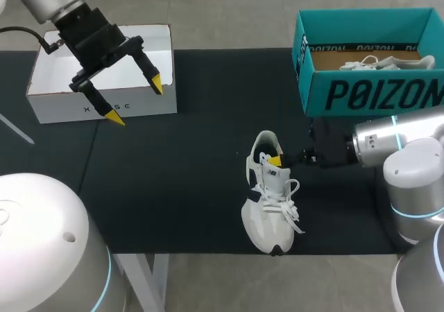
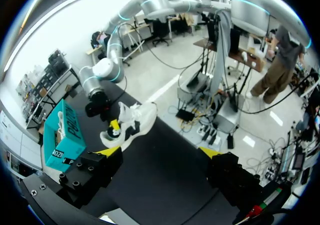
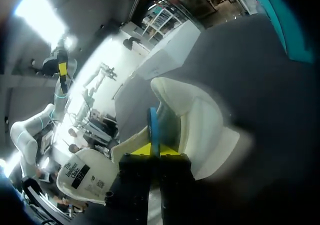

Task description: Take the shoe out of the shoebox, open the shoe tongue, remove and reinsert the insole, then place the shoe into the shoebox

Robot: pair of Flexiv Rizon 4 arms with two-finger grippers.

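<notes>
A white sneaker (image 1: 267, 208) with a dark side patch lies on the black mat (image 1: 173, 187), heel toward the back; it also shows in the left wrist view (image 2: 132, 122). My right gripper (image 1: 277, 161) reaches into its heel opening. In the right wrist view the right gripper (image 3: 154, 150) is shut on a thin blue-edged sheet, seemingly the insole (image 3: 153, 125), with the heel cup (image 3: 200, 125) ahead and the tongue (image 3: 82, 177) beside it. My left gripper (image 1: 136, 101) hangs open and empty over the white box (image 1: 104, 69), its own view (image 2: 159, 152) showing nothing between the fingers.
The teal shoebox (image 1: 368, 93) stands open at the back right, just behind my right arm, with a second white shoe (image 1: 388, 64) inside. The white box sits at the back left. The mat's front edge runs just below the sneaker's toe.
</notes>
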